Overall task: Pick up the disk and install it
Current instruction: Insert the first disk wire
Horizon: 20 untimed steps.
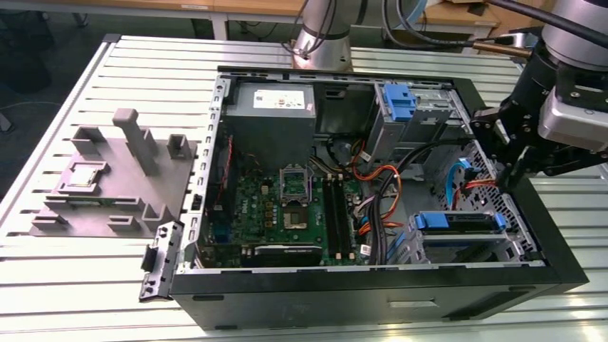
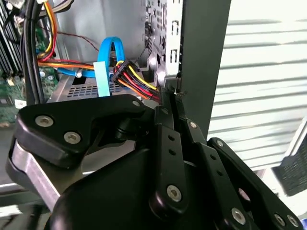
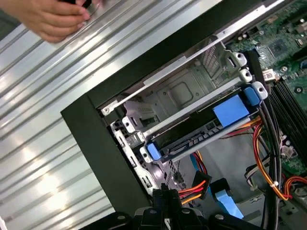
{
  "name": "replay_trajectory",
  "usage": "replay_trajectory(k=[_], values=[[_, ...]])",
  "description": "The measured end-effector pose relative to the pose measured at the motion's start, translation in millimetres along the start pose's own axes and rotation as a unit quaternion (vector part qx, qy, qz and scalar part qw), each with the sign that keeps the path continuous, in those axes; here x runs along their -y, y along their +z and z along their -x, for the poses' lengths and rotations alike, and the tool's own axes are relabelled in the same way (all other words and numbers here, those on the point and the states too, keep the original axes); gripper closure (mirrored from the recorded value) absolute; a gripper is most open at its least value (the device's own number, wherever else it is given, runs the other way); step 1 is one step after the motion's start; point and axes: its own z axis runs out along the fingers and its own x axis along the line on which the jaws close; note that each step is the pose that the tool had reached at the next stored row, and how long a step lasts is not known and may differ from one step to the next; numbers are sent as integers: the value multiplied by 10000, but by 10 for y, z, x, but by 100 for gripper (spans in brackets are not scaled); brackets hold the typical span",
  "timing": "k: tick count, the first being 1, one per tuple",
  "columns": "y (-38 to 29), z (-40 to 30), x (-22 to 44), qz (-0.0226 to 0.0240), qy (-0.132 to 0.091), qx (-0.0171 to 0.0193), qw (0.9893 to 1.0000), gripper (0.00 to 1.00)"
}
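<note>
Hovering at the case's (image 1: 380, 292) edge, my gripper (image 2: 171, 96) has its fingers pinched together, holding a power cable; the disk (image 3: 204, 128) sits in its bay, long axis crosswise just ahead.

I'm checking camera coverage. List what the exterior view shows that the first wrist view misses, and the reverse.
Exterior view: a grey fixture plate beside the case, and the power supply. First wrist view: a person's hand over the table. Both: the black case, its circuit board and orange cables.
</note>
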Motion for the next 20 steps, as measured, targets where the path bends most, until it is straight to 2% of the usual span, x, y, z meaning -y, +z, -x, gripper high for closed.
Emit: replay_trajectory(k=[3, 11, 13, 17, 20], values=[[2, 2, -1, 41, 231, -15, 9997, 84], [2, 4, -2, 42, 235, -15, 9997, 84], [3, 5, -2, 52, 294, -17, 9996, 84], [3, 4, -2, 116, 650, -41, 9978, 84], [4, 5, -3, 164, 914, -57, 9957, 84]])
